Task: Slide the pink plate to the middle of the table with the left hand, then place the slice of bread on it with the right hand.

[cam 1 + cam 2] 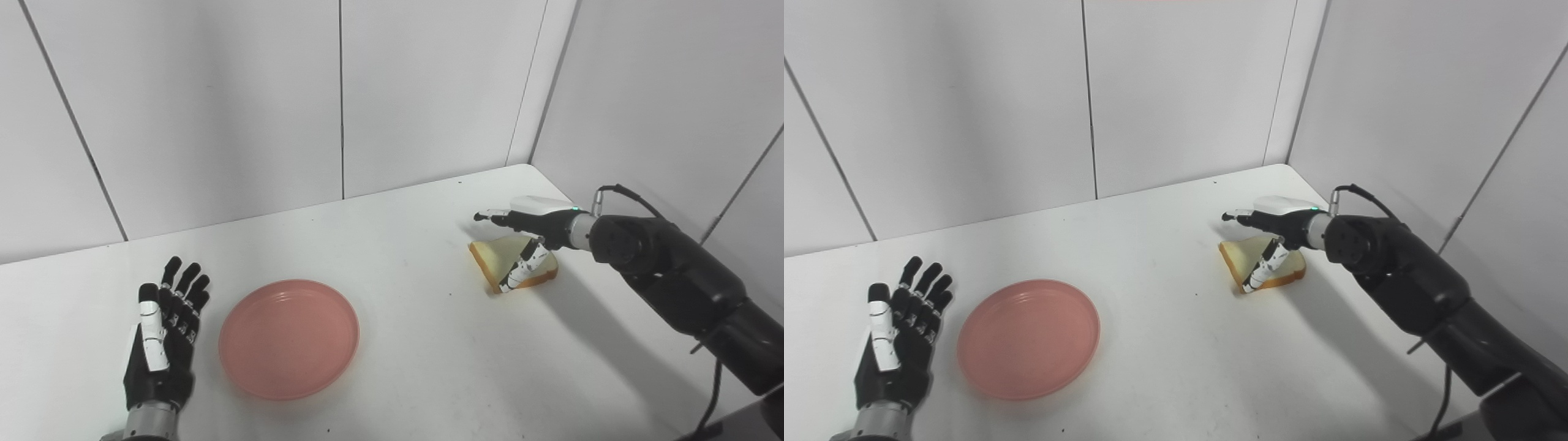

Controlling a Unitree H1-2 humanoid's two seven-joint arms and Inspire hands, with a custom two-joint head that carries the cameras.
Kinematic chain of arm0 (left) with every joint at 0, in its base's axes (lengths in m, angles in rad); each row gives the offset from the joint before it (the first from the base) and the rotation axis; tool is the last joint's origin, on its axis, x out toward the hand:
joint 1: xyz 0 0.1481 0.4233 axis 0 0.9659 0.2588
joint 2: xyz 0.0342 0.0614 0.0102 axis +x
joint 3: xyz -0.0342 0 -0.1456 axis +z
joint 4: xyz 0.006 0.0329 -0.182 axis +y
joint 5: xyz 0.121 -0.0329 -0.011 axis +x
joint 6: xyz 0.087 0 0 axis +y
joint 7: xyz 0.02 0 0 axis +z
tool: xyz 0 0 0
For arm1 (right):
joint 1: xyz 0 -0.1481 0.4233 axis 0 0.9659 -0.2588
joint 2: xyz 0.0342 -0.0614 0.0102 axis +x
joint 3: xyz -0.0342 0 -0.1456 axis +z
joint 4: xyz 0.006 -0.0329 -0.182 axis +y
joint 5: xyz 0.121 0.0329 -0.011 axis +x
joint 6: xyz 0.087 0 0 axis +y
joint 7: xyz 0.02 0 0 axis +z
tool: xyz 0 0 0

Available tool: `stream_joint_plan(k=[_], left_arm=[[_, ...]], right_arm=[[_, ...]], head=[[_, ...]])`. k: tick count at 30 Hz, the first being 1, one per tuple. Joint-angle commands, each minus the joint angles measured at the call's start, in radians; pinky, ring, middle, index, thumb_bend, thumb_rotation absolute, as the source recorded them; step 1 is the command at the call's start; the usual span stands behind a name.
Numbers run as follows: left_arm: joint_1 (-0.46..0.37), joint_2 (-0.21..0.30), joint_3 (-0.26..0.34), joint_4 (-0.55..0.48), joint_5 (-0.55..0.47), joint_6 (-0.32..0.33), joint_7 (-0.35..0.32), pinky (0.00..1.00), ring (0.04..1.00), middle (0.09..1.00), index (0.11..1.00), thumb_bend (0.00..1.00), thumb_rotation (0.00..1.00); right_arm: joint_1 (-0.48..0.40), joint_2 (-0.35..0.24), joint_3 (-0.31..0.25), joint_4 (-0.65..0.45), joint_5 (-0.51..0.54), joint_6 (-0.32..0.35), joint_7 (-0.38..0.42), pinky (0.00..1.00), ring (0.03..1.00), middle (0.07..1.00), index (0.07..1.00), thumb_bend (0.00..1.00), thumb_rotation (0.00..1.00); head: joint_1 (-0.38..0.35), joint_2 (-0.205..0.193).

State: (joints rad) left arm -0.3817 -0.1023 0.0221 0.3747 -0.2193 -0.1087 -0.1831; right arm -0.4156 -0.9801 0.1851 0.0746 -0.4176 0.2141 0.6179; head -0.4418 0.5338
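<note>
The slice of bread (513,263) is straddled by the right hand (528,236) near the table's (416,343) right rear, thumb lowered along its near edge and fingers (490,215) extended above, apparently in preparation for a pinch not yet closed. The pink plate (289,338) is seen left of centre, with the left hand (164,343) rested just beside it, fingers spread and nothing held, seemingly kept clear for the delivery.

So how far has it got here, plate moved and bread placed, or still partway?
Partway. The pink plate lies left of the table's middle with nothing on it, and the left hand rests open beside it, not touching. The right hand is over the bread, thumb at its front edge, but I cannot tell if it grips yet. Left to do: lifting the bread onto the plate.
</note>
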Motion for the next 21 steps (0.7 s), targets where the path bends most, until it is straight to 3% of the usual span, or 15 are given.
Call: stream_joint_plan(k=[1, 21], left_arm=[[-0.02, 0.001, -0.001, 0.002, -0.016, -0.04, -0.021, 0.97, 0.93, 0.933, 0.947, 0.76, 0.99], [-0.016, -0.001, 0.0, -0.007, -0.012, -0.036, -0.024, 0.96, 0.93, 0.936, 0.952, 0.76, 0.98]], right_arm=[[-0.049, -0.036, -0.011, 0.006, -0.022, -0.043, -0.013, 0.83, 0.966, 0.973, 0.971, 1.0, 0.28], [-0.081, -0.05, 0.008, 0.072, -0.139, -0.102, -0.014, 1.0, 1.0, 0.997, 0.984, 1.0, 0.3]], head=[[0.001, 0.0], [0.003, 0.004]])
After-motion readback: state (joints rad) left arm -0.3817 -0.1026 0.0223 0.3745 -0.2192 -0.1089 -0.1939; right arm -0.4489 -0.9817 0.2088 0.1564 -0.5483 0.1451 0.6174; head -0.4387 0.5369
